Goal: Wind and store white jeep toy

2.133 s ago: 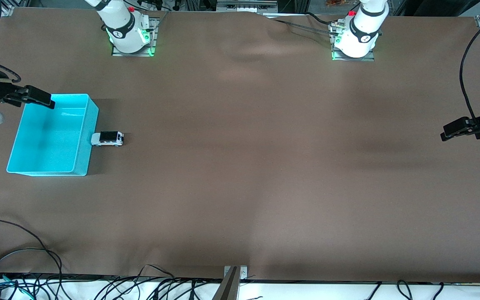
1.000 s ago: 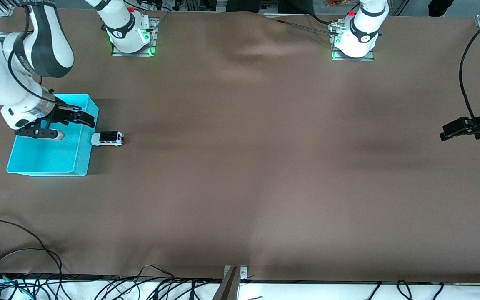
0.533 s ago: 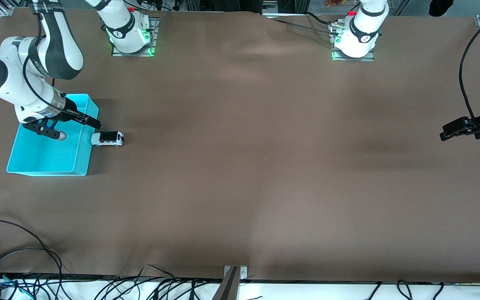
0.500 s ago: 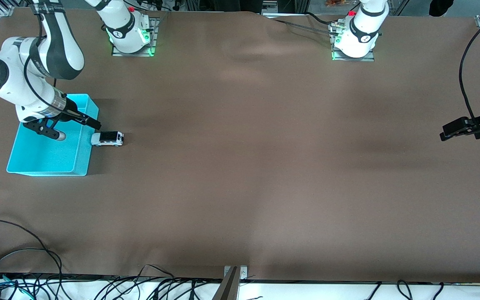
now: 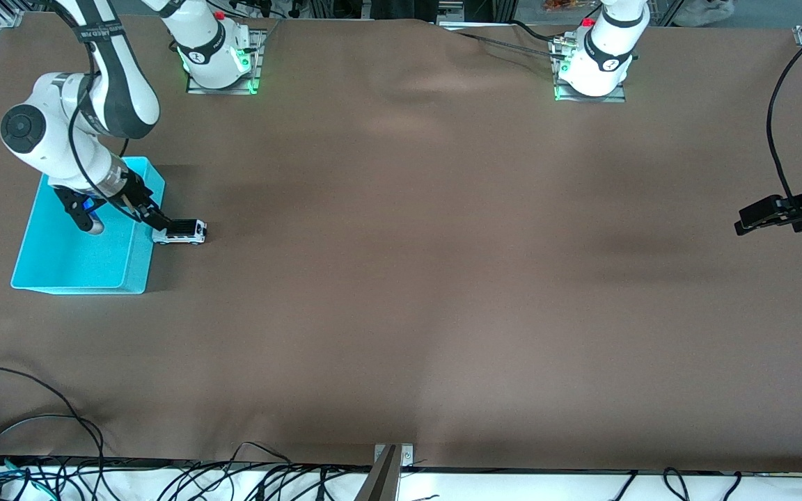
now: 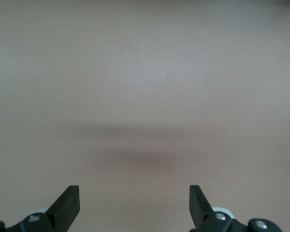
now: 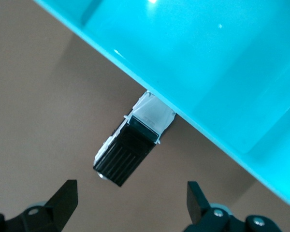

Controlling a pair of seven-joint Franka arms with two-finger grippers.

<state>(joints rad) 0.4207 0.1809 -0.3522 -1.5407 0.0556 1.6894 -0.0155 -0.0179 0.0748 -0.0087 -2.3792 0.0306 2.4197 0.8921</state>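
White jeep toy [image 5: 179, 232] against turquoise bin [image 5: 138, 282]; right gripper [image 5: 157, 221] above, jaws wide; left gripper [image 5: 749, 221] waits, jaws wide.

My right arm bends down from its base toward its own end of the bench, elbow high, wrist tilted, and my right end effector [image 5: 162, 224] hangs low with its fingers [image 7: 65, 198] spread wide and nothing between them. My left arm waits, its left end effector [image 5: 756, 216] pointing straight down, fingers [image 6: 70, 203] apart.

Brown table [image 5: 443, 278], cables [image 5: 25, 417] along edge
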